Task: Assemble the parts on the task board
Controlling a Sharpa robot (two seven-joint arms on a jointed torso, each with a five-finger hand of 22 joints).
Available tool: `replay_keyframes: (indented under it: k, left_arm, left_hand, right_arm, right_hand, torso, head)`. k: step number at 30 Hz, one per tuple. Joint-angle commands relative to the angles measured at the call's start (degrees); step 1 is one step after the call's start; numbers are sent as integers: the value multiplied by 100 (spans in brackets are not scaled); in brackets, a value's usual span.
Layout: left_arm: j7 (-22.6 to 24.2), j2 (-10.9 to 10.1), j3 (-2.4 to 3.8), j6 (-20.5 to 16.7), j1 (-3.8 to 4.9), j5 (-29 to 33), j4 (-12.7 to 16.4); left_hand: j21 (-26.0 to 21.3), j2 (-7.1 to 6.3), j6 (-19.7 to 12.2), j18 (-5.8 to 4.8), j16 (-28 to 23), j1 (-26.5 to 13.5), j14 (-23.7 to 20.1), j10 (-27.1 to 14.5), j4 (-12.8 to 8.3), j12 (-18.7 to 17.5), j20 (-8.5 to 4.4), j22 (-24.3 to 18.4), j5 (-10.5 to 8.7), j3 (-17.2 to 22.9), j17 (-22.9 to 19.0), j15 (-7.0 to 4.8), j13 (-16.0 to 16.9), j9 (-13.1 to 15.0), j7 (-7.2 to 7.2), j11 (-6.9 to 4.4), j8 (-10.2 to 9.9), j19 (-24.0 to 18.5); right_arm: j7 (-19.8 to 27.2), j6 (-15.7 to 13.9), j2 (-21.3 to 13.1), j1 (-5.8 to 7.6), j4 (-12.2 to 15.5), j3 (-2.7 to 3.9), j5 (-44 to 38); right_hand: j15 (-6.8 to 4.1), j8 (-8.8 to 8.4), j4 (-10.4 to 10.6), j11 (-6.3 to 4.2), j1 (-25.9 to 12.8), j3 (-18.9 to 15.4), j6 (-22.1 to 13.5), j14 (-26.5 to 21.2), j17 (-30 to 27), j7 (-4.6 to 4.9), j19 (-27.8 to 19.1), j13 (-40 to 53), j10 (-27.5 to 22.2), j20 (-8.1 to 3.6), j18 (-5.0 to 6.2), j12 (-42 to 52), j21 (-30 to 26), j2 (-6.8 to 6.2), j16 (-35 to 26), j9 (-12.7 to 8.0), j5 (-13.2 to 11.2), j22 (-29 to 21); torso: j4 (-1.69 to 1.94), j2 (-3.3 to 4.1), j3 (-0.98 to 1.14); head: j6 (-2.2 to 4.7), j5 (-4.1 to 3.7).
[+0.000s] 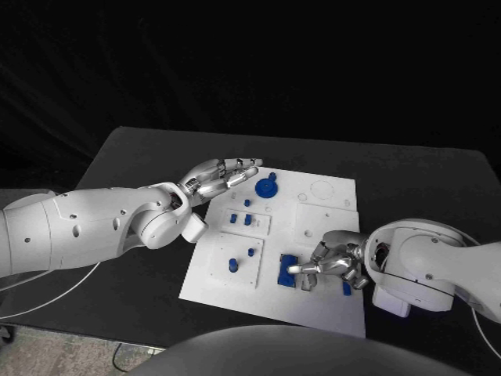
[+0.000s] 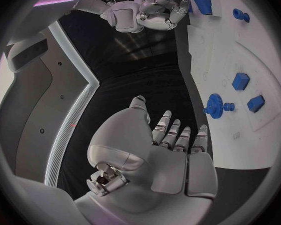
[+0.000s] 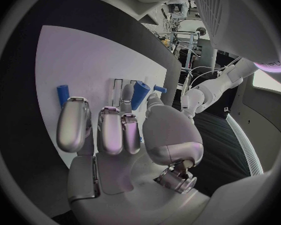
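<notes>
Matte white task board (image 1: 318, 301), toothed blue gear (image 1: 266, 188), possibly plastic.

The white task board (image 1: 318, 305) lies flat on the desk, turned slightly askew. Near its far edge sits a round blue gear (image 1: 266, 187) with a small knob. Two small blue blocks (image 1: 242, 218) stand side by side in a recessed panel, with two blue pegs (image 1: 242, 259) below them. A larger blue rectangular piece (image 1: 286, 269) lies near the board's middle.
</notes>
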Motion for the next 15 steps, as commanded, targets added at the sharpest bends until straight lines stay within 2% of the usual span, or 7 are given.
replay_keyframes:
  k: [1,2,5,15]
  left_arm:
    - [30,14,2,143,-9,12,6]
    - [29,13,2,145,-9,12,6]
    - [27,11,2,147,-9,12,4]
    - [18,19,2,164,-10,12,3]
  left_hand:
    - [30,6,51,74,9,57,9,16,-10,32,29,13,25,33,5,29,8,7,-11,46,19,16]
    - [31,6,63,74,10,58,11,18,-10,35,29,15,25,33,6,31,9,8,-9,48,24,18]
    - [33,7,66,74,10,59,12,19,-10,35,29,19,25,33,6,32,9,8,-7,49,25,20]
    - [36,8,72,74,11,65,14,23,-12,41,29,24,30,35,7,35,10,8,-4,55,30,24]
  right_arm:
    - [155,101,-80,-10,148,1,-596]
    - [176,93,-103,-12,189,1,-714]
    - [217,67,-148,-26,288,1,-996]
    - [198,39,-140,-71,323,0,-1171]
  right_hand:
    - [-45,253,-26,-63,138,-102,-102,357,62,-25,73,1509,603,-54,9,22,73,-21,54,350,-31,979]
    - [-53,320,-33,-69,171,-130,-134,357,71,-31,76,1509,603,-57,6,22,87,-27,62,451,-39,982]
    - [-56,411,-43,-80,225,-166,-164,356,69,-42,78,1509,603,-64,4,22,101,-36,65,590,-54,985]
    - [-61,484,2,-88,224,-207,-193,348,38,-51,74,1509,603,-70,4,22,104,0,48,719,-115,984]
  torso:
    - [-2,-2,0]
    - [-4,-2,-1]
    - [-4,-2,0]
    - [1,-3,-2]
  head:
    - [1,18]
    - [1,17]
    - [1,3]
    - [1,6]
